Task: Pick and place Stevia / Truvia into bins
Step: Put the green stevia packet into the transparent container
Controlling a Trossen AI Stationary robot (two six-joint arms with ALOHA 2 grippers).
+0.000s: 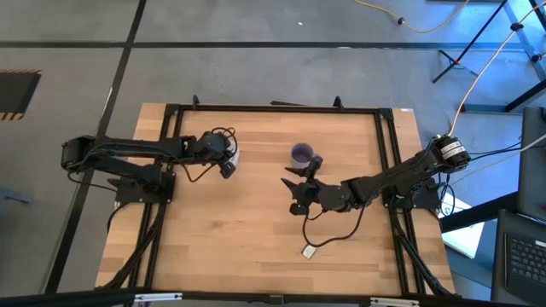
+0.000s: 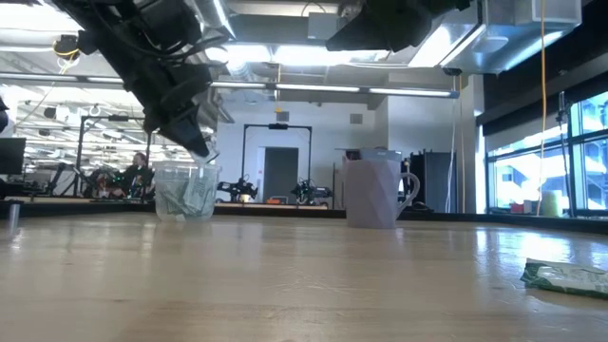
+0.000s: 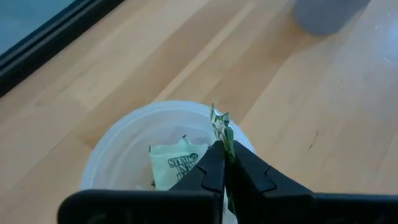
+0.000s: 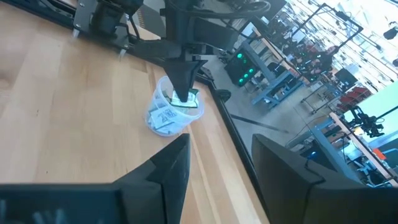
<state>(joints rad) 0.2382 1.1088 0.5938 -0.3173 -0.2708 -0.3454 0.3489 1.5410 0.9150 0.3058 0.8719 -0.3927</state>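
Note:
My left gripper (image 3: 225,177) hangs over the clear plastic cup (image 3: 118,149), shut on a green and white packet (image 3: 221,127). More packets (image 3: 177,165) lie inside that cup (image 2: 185,195). The purple-grey mug (image 1: 301,155) stands upright near the table's middle, handle toward the right arm. One loose packet (image 1: 310,251) lies flat on the wood near the front edge, also seen in the low view as the loose packet (image 2: 565,275). My right gripper (image 1: 294,192) is open, held above the table just in front of the mug, touching nothing. My left gripper pinches the packet between its two fingertips (image 3: 211,165), coming from above and pointing down into the cup's mouth. A crumpled end of the packet (image 3: 219,118) sticks out beyond the fingertips. The packet is lifted clear, over the cup's rim (image 4: 180,99).
Bare wooden table (image 1: 230,239) stretches around the cup and mug, framed by black rails (image 1: 273,109). A black cable (image 1: 341,230) loops on the table under the right arm. Beyond the table the low view shows a workshop room.

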